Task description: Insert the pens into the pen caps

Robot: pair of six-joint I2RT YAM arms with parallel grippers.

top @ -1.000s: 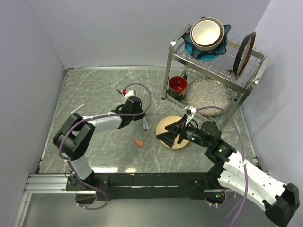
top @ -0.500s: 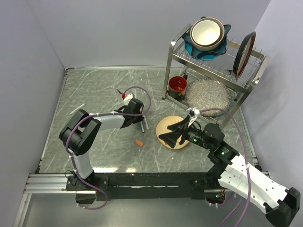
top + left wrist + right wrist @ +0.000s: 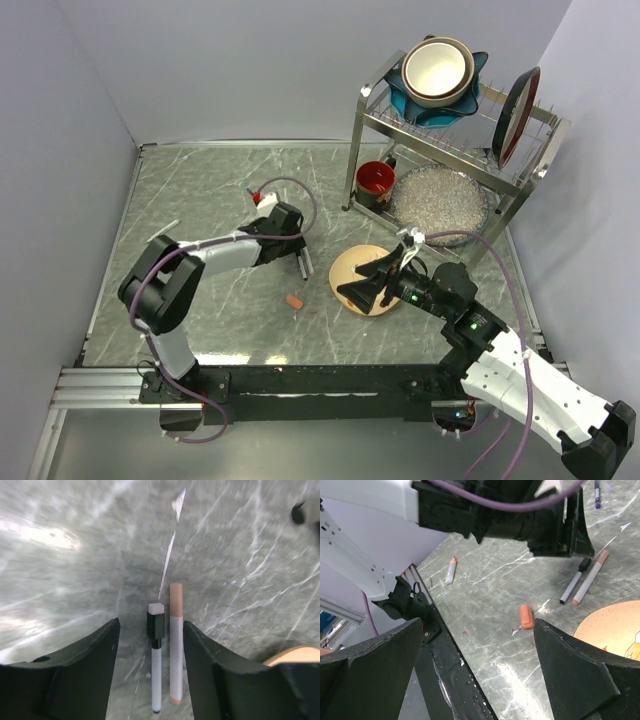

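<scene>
Left gripper (image 3: 150,627), jaws apart, straddles a black-banded pen (image 3: 156,675) and a peach-ended pen (image 3: 175,645) lying side by side on the surface (image 3: 75,580); right gripper (image 3: 476,630) gapes wide.

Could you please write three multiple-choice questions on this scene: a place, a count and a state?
1. Where does the loose orange cap lie? A in the red cup; B on the table; C on the wooden plate.
2. How many pens lie between the fingers of the left gripper? A one; B two; C four.
3. The left gripper is: A shut on a pen; B shut on a cap; C open.
Answers: B, it lies on bare marble; B, two lie side by side; C, neither finger touches them.
</scene>
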